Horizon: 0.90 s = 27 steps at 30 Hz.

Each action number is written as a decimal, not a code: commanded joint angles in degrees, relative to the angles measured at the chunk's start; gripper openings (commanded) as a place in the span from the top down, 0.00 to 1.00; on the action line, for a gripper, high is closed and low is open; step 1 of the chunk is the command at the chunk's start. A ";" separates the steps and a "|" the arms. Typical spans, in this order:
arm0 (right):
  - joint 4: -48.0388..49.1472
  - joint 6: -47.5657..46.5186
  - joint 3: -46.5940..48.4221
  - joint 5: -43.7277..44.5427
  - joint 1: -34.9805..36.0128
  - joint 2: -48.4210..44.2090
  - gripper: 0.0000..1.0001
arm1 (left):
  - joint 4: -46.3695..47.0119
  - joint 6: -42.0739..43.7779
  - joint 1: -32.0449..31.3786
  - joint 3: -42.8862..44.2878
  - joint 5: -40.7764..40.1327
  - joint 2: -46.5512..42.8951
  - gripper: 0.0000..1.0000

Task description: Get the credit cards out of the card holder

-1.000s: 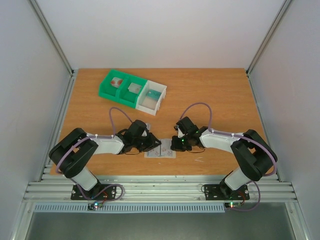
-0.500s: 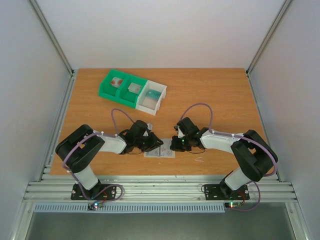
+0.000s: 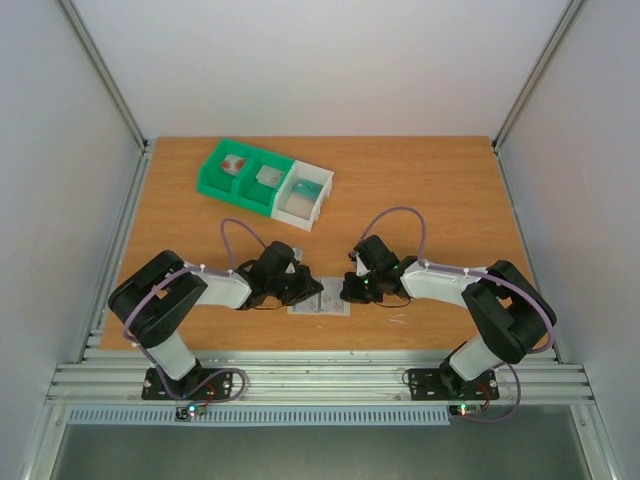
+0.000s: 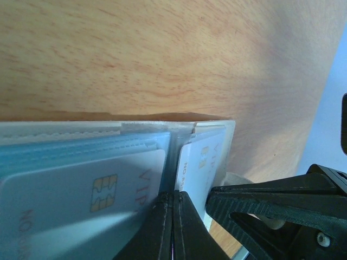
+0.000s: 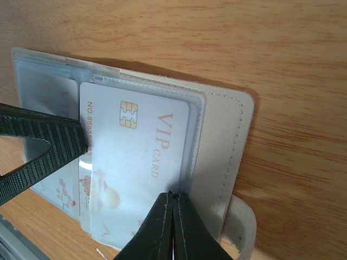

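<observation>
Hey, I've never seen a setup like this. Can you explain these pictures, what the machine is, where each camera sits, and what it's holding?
These are two small robot arms bolted at the near edge of a wooden table. The wide picture comes from a fixed camera above and behind them. The two close-ups come from cameras on the wrists, each looking along its own fingers. On the table sit a green and white tray and, between the arms, a card holder with a white card tucked in a pocket. The left gripper and right gripper are both shut, tips against the holder. Whether they pinch a card or only the sleeve, I cannot tell.
</observation>
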 commanded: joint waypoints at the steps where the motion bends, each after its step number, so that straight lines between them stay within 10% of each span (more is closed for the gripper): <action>1: -2.61 -0.58 -2.74 3.25 -0.32 1.85 0.95 | -0.97 0.73 -0.50 -1.14 -1.09 -1.87 0.99; 27: -3.05 -0.67 -3.68 2.81 -0.75 -1.12 0.94 | -5.68 3.10 0.08 -4.84 -3.08 -10.60 1.00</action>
